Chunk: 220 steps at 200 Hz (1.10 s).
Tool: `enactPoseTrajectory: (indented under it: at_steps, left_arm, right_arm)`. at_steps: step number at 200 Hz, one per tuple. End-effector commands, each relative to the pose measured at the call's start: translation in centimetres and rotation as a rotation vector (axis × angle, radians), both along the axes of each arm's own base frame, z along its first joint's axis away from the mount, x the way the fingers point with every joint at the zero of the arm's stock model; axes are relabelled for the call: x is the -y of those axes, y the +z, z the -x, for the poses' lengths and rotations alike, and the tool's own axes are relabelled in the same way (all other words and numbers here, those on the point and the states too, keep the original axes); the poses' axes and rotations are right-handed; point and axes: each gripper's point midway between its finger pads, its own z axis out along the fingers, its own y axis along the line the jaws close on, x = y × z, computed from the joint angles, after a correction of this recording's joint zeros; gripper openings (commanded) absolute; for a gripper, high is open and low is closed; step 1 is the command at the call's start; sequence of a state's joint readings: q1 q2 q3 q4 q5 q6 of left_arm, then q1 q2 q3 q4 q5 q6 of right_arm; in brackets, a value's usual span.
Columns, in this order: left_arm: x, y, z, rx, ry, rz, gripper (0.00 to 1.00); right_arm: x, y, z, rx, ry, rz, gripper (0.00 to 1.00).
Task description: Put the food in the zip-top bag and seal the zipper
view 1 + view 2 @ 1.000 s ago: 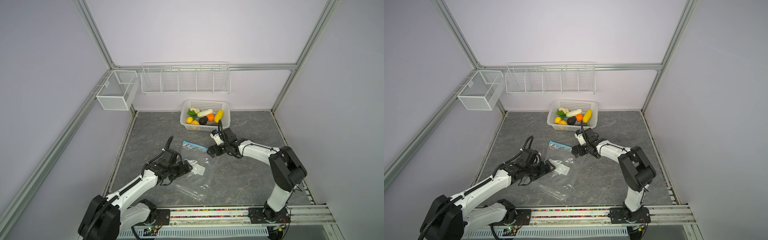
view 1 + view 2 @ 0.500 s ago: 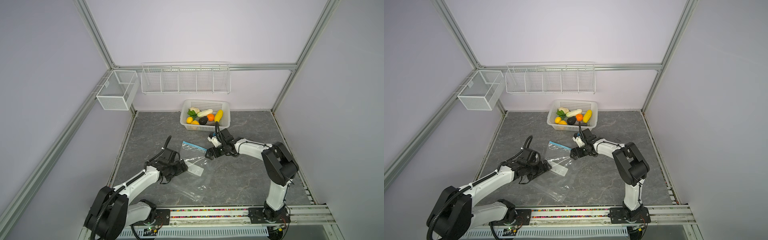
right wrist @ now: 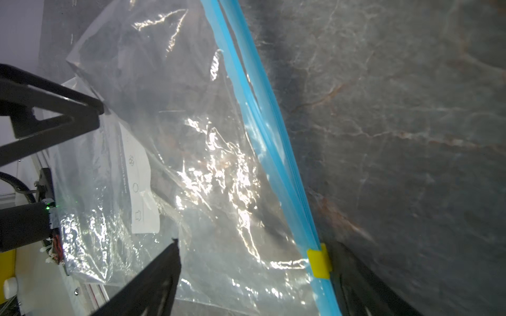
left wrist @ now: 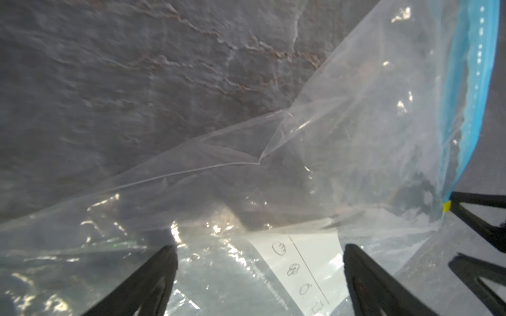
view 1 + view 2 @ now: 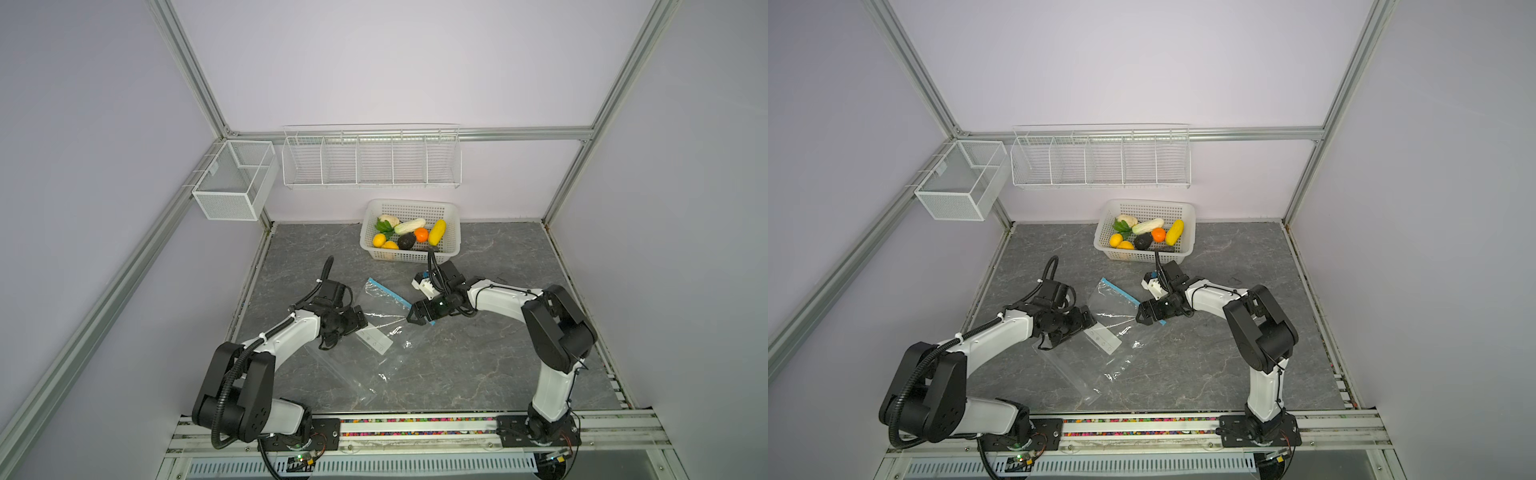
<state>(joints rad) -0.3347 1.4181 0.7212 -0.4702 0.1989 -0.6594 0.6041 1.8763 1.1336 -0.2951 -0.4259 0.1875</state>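
Note:
The clear zip-top bag [image 5: 376,332] [image 5: 1106,328] lies flat and crumpled on the grey table, its white label [image 4: 304,260] facing up. The blue zipper [image 5: 384,291] [image 3: 262,109] runs along its far edge, and the yellow slider [image 3: 319,262] [image 4: 446,205] sits at the end nearest the right arm. My left gripper [image 5: 360,322] [image 4: 258,247] is open, low over the label side of the bag. My right gripper [image 5: 415,316] [image 3: 253,243] is open and straddles the slider corner, one finger beside the slider. The food [image 5: 409,235] [image 5: 1144,232] lies in the white basket.
The white perforated basket [image 5: 451,232] [image 5: 1187,235] stands at the back against the wall, just behind the right wrist. A wire shelf [image 5: 372,160] and a mesh box [image 5: 232,183] hang on the walls above the table.
The right gripper has come forward along the zipper to the slider end and its jaws have narrowed slightly. The left gripper has moved left and toward the back of the table.

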Motion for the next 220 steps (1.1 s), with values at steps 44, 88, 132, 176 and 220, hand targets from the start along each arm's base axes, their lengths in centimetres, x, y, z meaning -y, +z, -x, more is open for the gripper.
enactPoseTrajectory:
  at_steps: [44,88,132,176,220]
  left_arm:
    - [-0.3,0.6,-2.6,0.033,-0.017,-0.027,0.95]
    - [0.2,2.3,-4.4,0.054,-0.017,-0.025,0.95]
    - [-0.1,5.2,-4.2,0.101,-0.06,-0.057,0.93]
    - [4.6,8.0,-1.2,0.168,-0.199,0.05,0.82]
    - [11.2,8.7,0.1,0.151,-0.352,0.164,0.8]
  right_arm:
    - [-1.7,0.7,5.1,-0.101,0.046,-0.059,0.85]
    - [-3.0,1.4,8.0,-0.136,0.098,-0.094,0.85]
    - [-1.3,3.0,7.4,-0.102,0.055,-0.149,0.83]
    - [-0.7,3.8,5.9,-0.129,0.03,-0.314,0.67]
    - [-1.2,3.4,4.4,-0.103,0.048,-0.396,0.53]
